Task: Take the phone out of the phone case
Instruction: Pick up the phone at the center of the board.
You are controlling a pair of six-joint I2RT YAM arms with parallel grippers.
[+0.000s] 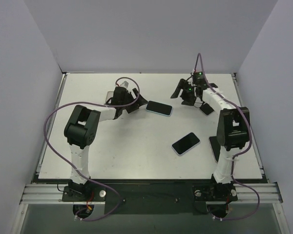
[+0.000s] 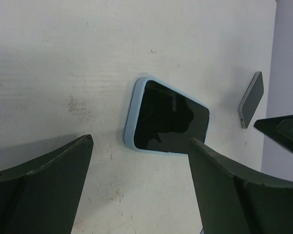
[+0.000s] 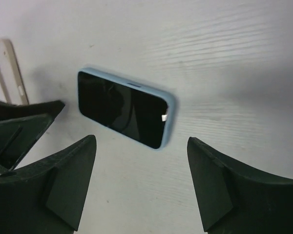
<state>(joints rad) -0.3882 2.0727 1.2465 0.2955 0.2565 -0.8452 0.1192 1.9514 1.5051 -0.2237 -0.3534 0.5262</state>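
Note:
A phone in a light blue case [image 1: 159, 107] lies screen up on the white table between my two grippers. My left gripper [image 1: 136, 104] is open and empty just left of it. My right gripper [image 1: 179, 97] is open and empty just right of it. In the left wrist view the cased phone [image 2: 168, 117] lies just beyond my open gripper [image 2: 141, 141], apart from the fingers. In the right wrist view the same phone [image 3: 124, 108] lies just beyond my open gripper [image 3: 141, 139], untouched.
A second phone in a light blue case [image 1: 186, 144] lies nearer the front. A bare dark phone [image 1: 206, 108] lies by the right arm, also in the left wrist view [image 2: 251, 100]. A beige case [image 3: 12, 70] lies behind the left gripper. A dark slab [image 1: 214, 148] lies under the right arm.

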